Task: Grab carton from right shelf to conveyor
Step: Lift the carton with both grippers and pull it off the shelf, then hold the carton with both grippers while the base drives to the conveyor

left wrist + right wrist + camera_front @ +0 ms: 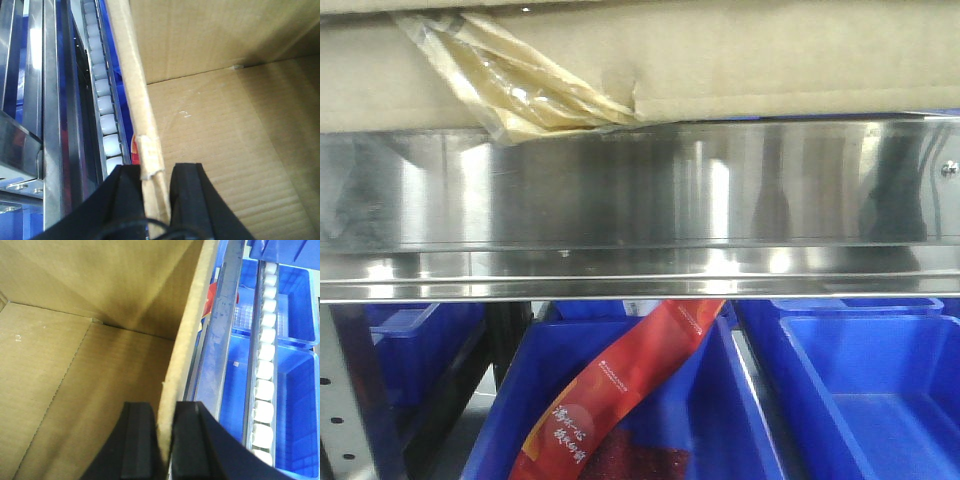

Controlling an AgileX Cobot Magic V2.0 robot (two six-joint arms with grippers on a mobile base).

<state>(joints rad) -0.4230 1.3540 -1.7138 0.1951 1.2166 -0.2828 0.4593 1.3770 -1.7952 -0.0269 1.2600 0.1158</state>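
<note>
Left hand [156,175] and right hand [164,410] each clamp a carton [225,150] side wall. I'd raise both together, level, clearing the right shelf [640,200] rail below them.

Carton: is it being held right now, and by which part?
Yes. The left gripper pinches the upper edge of one carton side wall, the right gripper the opposite wall's edge, each with one finger inside and one outside.
</note>
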